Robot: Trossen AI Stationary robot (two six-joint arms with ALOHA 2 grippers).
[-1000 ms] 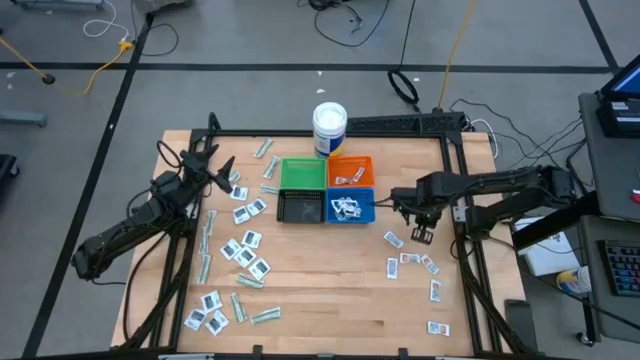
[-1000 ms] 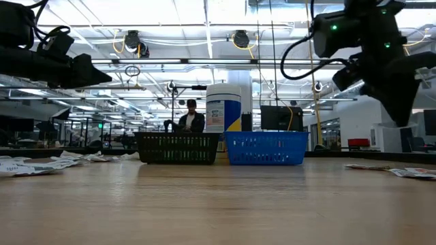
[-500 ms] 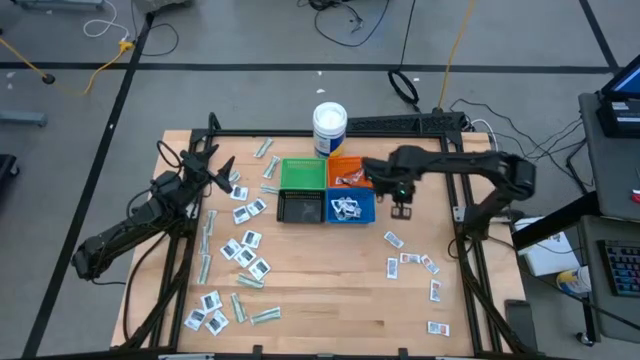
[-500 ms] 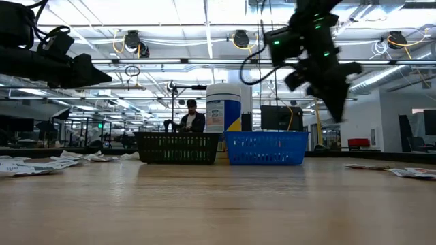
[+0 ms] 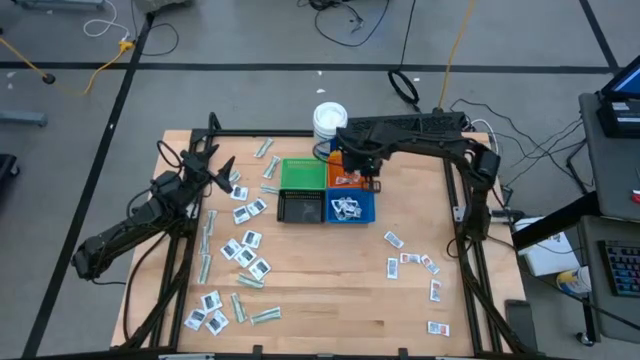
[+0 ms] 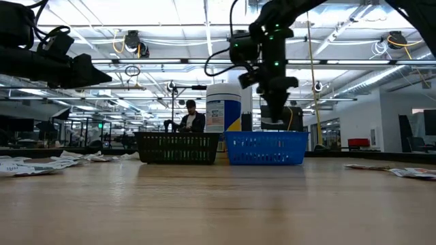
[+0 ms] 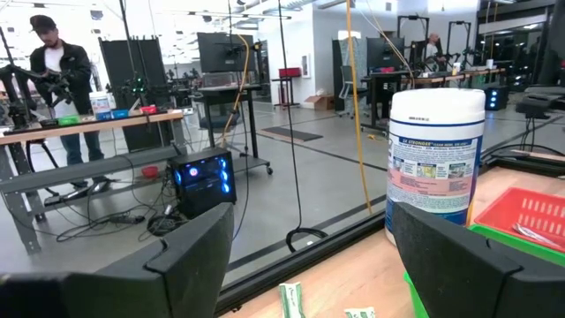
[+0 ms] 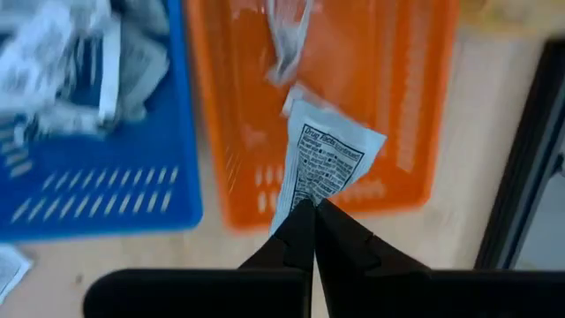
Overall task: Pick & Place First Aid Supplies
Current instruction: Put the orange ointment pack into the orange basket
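The right pincer is pinching a white sachet by one corner, hanging above the orange bin at the far middle of the desk. To do this well, centre the sachet over the bin's floor, away from the rim it shares with the blue bin, lower a little, then let go. The left pincer waits spread at the far left, above scattered packets.
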